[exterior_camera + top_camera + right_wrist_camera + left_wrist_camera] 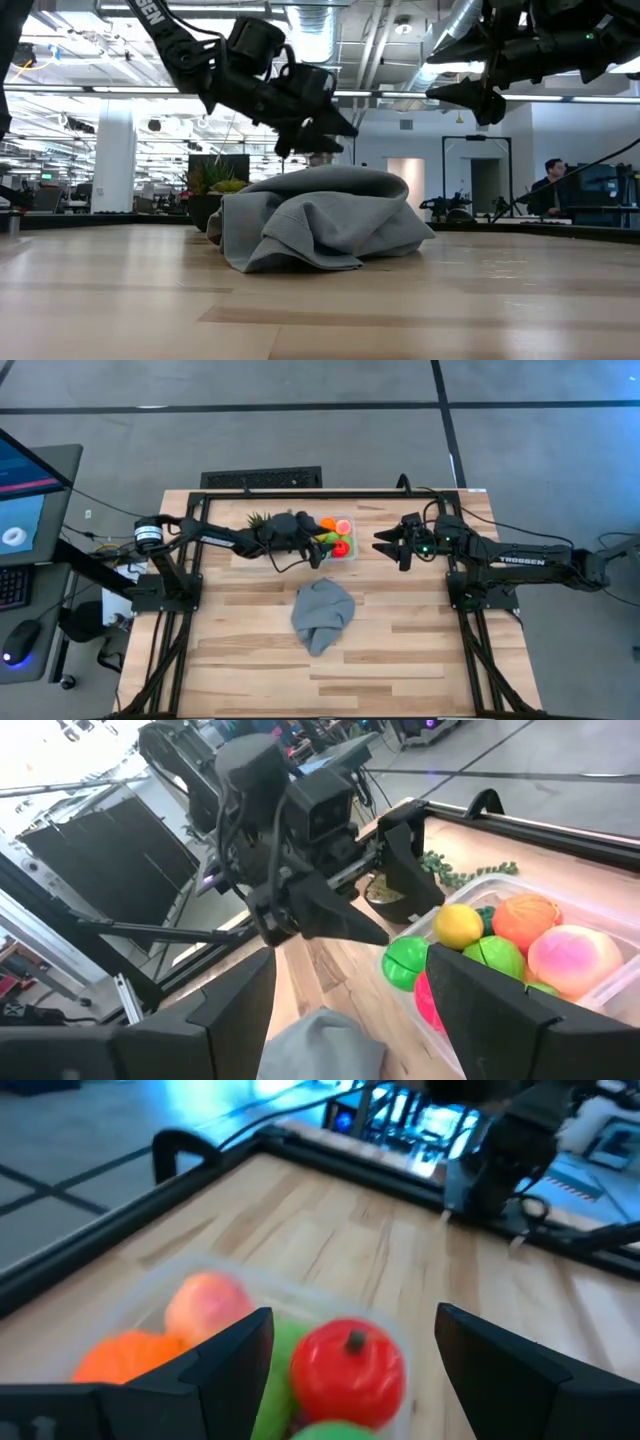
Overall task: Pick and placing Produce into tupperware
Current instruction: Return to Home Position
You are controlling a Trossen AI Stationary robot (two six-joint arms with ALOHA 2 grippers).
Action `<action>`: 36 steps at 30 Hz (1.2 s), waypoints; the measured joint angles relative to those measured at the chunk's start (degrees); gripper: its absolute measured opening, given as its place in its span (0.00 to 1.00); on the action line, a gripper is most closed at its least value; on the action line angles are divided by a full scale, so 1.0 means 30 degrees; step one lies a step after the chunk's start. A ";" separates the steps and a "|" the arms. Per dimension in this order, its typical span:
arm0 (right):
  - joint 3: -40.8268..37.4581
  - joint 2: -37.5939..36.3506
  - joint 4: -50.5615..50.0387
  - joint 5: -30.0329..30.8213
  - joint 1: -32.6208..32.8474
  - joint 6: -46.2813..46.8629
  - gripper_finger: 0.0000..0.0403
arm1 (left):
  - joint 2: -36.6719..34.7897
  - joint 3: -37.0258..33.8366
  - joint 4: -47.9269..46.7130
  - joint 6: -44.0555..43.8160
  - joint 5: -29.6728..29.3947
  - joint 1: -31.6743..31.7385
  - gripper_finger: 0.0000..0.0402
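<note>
At the left-hand edge of the small clear square plastic container (349, 523), the left gripper (355, 1318) hangs raised above the table surface. Its two dark fingers (235, 1360) stand wide apart and released, with nothing held between them.

Just past the fingertips, inside the container walls, lie:
- a red toy apple (348, 1370)
- a pale pink-orange toy peach (205, 1305)
- an orange toy piece (125, 1360)
- a green toy piece (283, 1380), partly hidden by one finger

The right gripper (385, 545) hangs on the opposite side, just beside the container's right-hand edge and also clear of the table. Its fingers are likewise spread and empty. The two grippers point toward each other across the container. The right wrist view adds a yellow round toy fruit (458, 925) and a bright green round toy fruit (405, 962) — both packed against the other pieces in the container.

A spiky green potted plant (260, 520) stands near the container's left side, under the left arm. A crumpled grey cloth (323, 615) lies toward the front of the light wooden table (400, 660), well apart from the container. In the low view it hides the container completely.
</note>
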 joint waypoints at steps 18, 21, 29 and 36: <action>0.0000 0.0004 -0.0207 -0.0157 -0.0091 -0.1251 0.70 | -0.6612 0.0630 -0.4979 -0.0668 0.2235 0.0036 0.67; 0.0000 0.0000 -0.0151 -0.0172 -0.0087 -0.1251 0.70 | -0.8164 0.0623 -0.7160 -0.1506 0.1962 0.0036 0.67; 0.0000 0.0002 -0.0225 -0.0226 -0.0139 -0.1251 0.70 | -1.1522 0.0623 -1.1311 -0.0420 0.1745 -0.0172 0.67; 0.0000 0.0000 -0.0457 0.0076 -0.0485 -0.1052 0.70 | -1.2943 0.0623 -1.6042 0.0351 -0.0479 -0.0605 0.67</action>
